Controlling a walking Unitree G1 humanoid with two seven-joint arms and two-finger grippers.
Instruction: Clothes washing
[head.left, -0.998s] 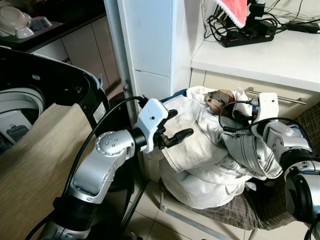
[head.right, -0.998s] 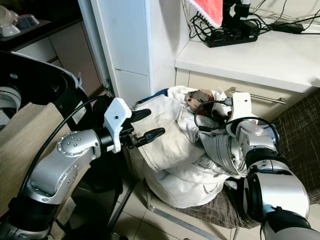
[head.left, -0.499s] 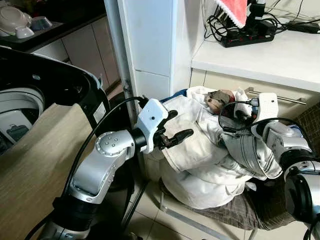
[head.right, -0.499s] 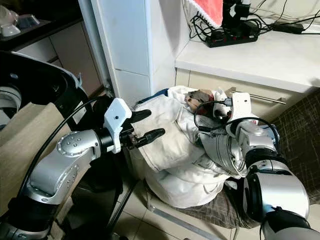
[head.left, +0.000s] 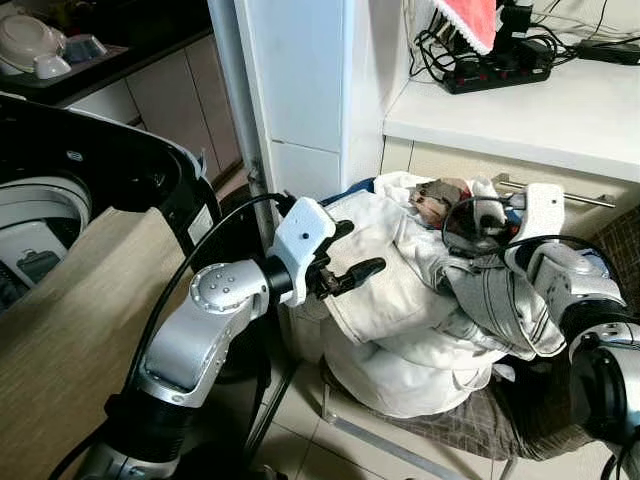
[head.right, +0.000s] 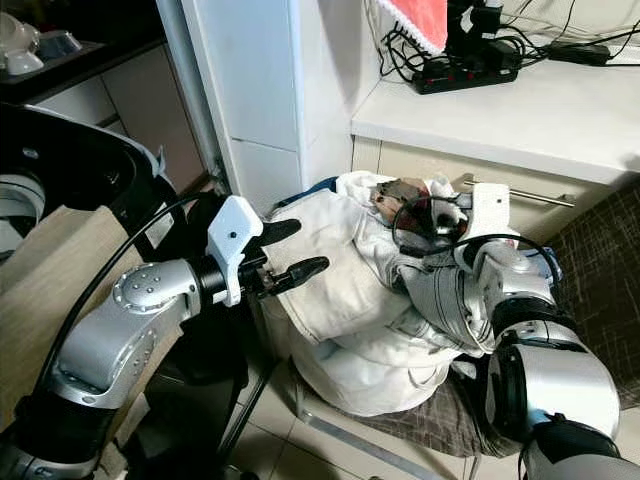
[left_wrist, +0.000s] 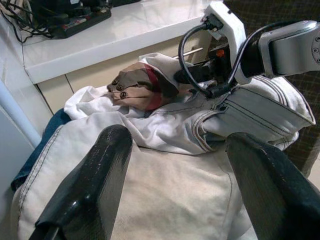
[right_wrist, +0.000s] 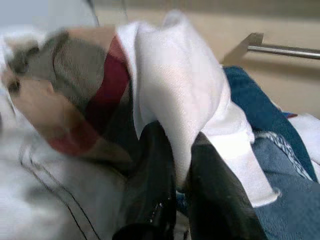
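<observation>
A pile of clothes (head.left: 400, 310) lies on a chair, with a cream jacket on top and grey jeans (head.left: 500, 305) on its right side. A brown checked garment (head.left: 435, 195) and a white cloth (right_wrist: 185, 85) sit at the peak, with blue fabric (right_wrist: 255, 95) beside them. My left gripper (head.left: 358, 248) is open at the pile's left flank, and its two fingers (left_wrist: 95, 175) straddle the jacket. At the top of the pile, my right gripper (right_wrist: 179, 145) is shut on a fold of the white cloth.
A washing machine (head.left: 60, 190) with a raised black lid stands at the left, with a beige surface (head.left: 70, 330) in front of it. A white cabinet column (head.left: 300, 90) rises behind the pile. The counter (head.left: 540, 110) holds a power strip (head.left: 495, 70) and cables. A drawer handle (head.left: 560, 193) is near my right wrist.
My right wrist has shifted slightly up and to the right at the top of the pile, and its cable loop has moved with it. The left arm has held still.
</observation>
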